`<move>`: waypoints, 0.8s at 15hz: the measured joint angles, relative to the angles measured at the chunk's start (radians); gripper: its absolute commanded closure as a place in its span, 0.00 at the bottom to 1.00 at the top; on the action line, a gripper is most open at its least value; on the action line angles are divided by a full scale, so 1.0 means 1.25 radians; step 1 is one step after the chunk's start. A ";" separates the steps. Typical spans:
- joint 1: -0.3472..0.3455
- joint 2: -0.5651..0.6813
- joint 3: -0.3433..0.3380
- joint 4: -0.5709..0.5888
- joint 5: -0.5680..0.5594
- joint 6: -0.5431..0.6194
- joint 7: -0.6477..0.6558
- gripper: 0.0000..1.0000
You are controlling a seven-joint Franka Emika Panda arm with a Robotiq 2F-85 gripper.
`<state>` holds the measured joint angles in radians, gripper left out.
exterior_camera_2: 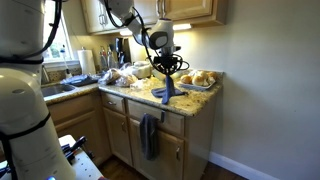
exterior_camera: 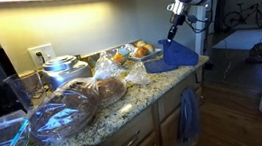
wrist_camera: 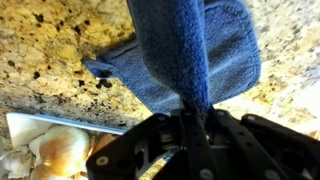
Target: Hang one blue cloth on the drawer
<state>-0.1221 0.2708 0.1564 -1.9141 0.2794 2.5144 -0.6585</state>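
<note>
The gripper (exterior_camera_2: 165, 68) is hanging above the drawer (exterior_camera_2: 170, 120), over the corner of the granite countertop (exterior_camera: 125, 109), and its jaws are pinching down on the top of the blue cloth (exterior_camera_2: 165, 88); the wrist view is showing the fabric (wrist_camera: 172, 55) bunched tight between the fingers. So the grab is looking done and the lift is under way, but the hanging itself is not yet done: nothing royal-blue is touching the drawer front, and only a duller grey-blue towel (exterior_camera_2: 149, 135) is draping down over it. The cloth is dangling with its long axis upright, its pinched end pointing up into the gripper and its free end pointing down toward the countertop above the drawer; its lower part is lying on the stone. What is left, I judge, is carrying it out past the counter edge and lowering it onto the drawer.
</note>
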 measured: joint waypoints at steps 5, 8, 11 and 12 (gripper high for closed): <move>0.000 -0.032 0.000 -0.053 0.012 0.019 0.002 0.89; 0.000 -0.032 0.000 -0.053 0.012 0.020 0.003 0.92; 0.002 -0.029 0.000 -0.052 0.012 0.020 0.003 0.92; 0.004 -0.028 0.000 -0.053 0.012 0.020 0.003 0.93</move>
<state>-0.1171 0.2352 0.1567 -1.9798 0.2950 2.5390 -0.6541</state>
